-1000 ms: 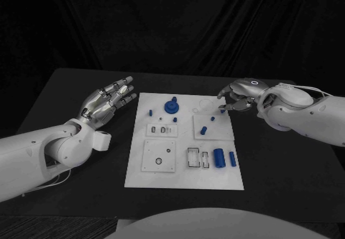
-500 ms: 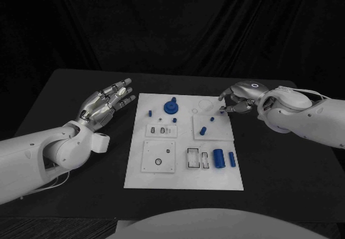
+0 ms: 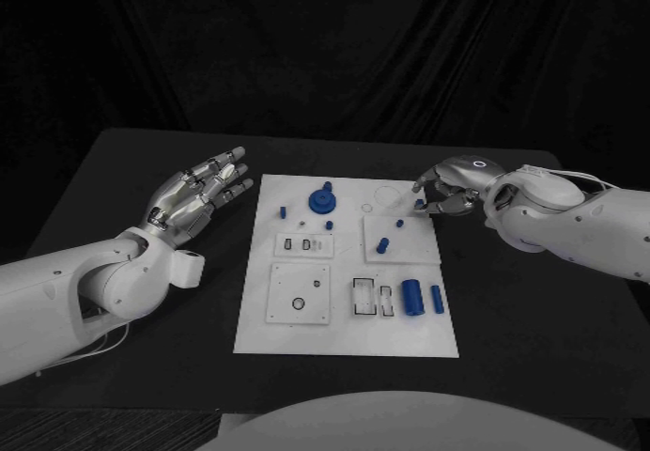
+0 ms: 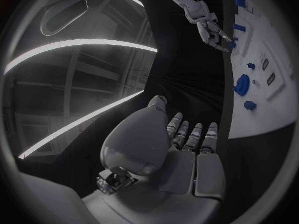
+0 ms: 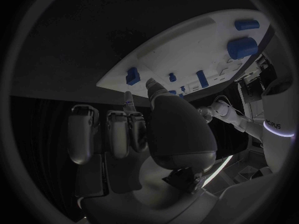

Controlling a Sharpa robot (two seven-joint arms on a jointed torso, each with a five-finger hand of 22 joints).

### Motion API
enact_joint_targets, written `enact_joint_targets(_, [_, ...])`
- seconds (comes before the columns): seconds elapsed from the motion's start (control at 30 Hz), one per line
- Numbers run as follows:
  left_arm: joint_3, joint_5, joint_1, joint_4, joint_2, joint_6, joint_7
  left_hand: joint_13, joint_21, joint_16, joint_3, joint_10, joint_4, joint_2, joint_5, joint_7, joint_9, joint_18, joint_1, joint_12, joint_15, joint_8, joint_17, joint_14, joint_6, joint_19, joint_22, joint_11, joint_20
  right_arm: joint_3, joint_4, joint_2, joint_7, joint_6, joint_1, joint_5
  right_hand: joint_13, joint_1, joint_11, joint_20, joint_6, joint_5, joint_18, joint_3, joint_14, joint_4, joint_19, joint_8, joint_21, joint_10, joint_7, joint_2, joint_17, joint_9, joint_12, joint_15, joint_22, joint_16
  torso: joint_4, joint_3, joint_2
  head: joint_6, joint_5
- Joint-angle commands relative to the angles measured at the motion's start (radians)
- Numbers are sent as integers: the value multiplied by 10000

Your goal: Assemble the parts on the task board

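The white task board (image 3: 346, 334) lies in the middle of the table. My right hand (image 3: 447, 193) hovers at its far right corner and reaches for a small blue part (image 3: 422, 203) that stands on the board between its parted thumb and finger; the part (image 5: 132, 76) sits at the fingertips. My left hand (image 3: 203, 193) is held open beside the board's far left corner, fingers spread, holding nothing. On the board stand a blue round knob (image 3: 322, 201), small pegs (image 3: 383, 246) and two blue cylinders (image 3: 411, 299).
White inset blocks (image 3: 300, 293) with slots and holes take up the board's near half. The black table (image 3: 542, 319) spreads bare to both sides of the board. The left wrist view shows the knob (image 4: 241, 84) and my right hand (image 4: 212, 30).
My right hand has sunk a little toward the board's corner, with the small blue part at its fingertips. The left hand has stayed put.
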Motion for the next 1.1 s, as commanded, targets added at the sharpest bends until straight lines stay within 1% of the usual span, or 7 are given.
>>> enact_joint_targets(0.03, [9, -7, -15, 12, 5, 142, 1426, 9, 60, 37, 64, 15, -18, -27, 33, 41, -11, 13, 94, 25, 39, -52, 14, 0, -59, 35, 9, 52, 49, 4, -49, 11, -161, -46, -40, -20, 2634, 36, -38, -12, -41, -154, -139, -37, 949, 157, 365, -48, -60, 1029, 35, -101, 2294, 22, 25, -4, 2052, -34, -2, -6, 12, -16, 0])
enact_joint_targets(0.23, [9, -7, -24, -11, 21, 162, 1410, 9, 60, 37, 64, 15, -18, -27, 33, 41, -11, 13, 94, 25, 39, -52, 14, 0, -59, 35, 9, 52, 49, 4, -79, 18, -145, -26, -69, -20, 2634, 135, -44, -13, -70, -451, -139, -123, 950, 529, 368, -63, -71, 1029, 27, -278, 2297, 47, 25, -6, 2062, -33, -13, 3, 7, -46, 8])
enact_joint_targets(0.53, [9, -7, -36, -22, 31, 189, 1394, 9, 60, 37, 64, 15, -18, -27, 33, 41, -11, 13, 94, 25, 39, -52, 14, 0, -59, 35, 9, 52, 49, 4, -135, 22, -243, 140, -89, -20, 2634, 323, -49, -20, -345, -380, -125, -111, 943, 594, 342, -224, -129, 1029, 21, -290, 2268, -14, 25, -16, 2047, -48, -11, 1, 9, -47, 1])
enact_joint_targets(0.6, [9, -7, -39, -22, 29, 194, 1390, 9, 60, 37, 64, 15, -18, -27, 33, 41, -11, 13, 94, 25, 39, -52, 14, 0, -59, 35, 9, 52, 49, 4, -158, 29, -251, 173, -91, -20, 2634, 406, -46, -23, -374, -206, -123, -81, 945, 582, 338, -248, -140, 1029, 21, -238, 2275, -30, 25, -19, 2047, -44, -15, -2, 8, -47, 0])
enact_joint_targets(0.63, [9, -7, -39, -23, 29, 195, 1389, 9, 60, 37, 64, 15, -18, -27, 33, 41, -11, 13, 94, 25, 39, -52, 14, 0, -59, 35, 9, 52, 49, 4, -163, 30, -251, 178, -92, -20, 2634, 471, -47, -24, -354, 92, -125, -55, 943, 572, 342, -247, -140, 1029, 20, -182, 2269, -36, 25, -20, 2053, -47, -16, -2, 8, -47, 1])
enact_joint_targets(0.77, [9, -7, -43, -37, 37, 204, 1387, 7, 61, 30, 77, 11, -11, -26, 28, 39, -13, 10, 95, 14, 38, -55, 13, -4, -74, 36, 8, 58, 49, 4, -192, 42, -256, 214, -94, -20, 2634, 623, -48, -32, -239, 680, -125, -16, 946, 520, 345, -207, -150, 1029, 20, -82, 2279, -37, 25, -28, 2063, -42, -16, -3, 8, -47, -7])
enact_joint_targets(1.1, [9, -7, -50, -61, 30, 220, 1372, 7, 62, 35, 79, 10, -10, -26, 28, 37, -16, 10, 96, 16, 39, -59, 14, -2, -97, 37, 8, 59, 49, 4, -221, 46, -280, 242, -105, -20, 2634, 797, -45, -40, -41, 1279, -120, 17, 944, 427, 338, -127, -186, 1029, 21, 12, 2273, -17, 25, -35, 2070, -46, -10, -2, 7, -47, -7])
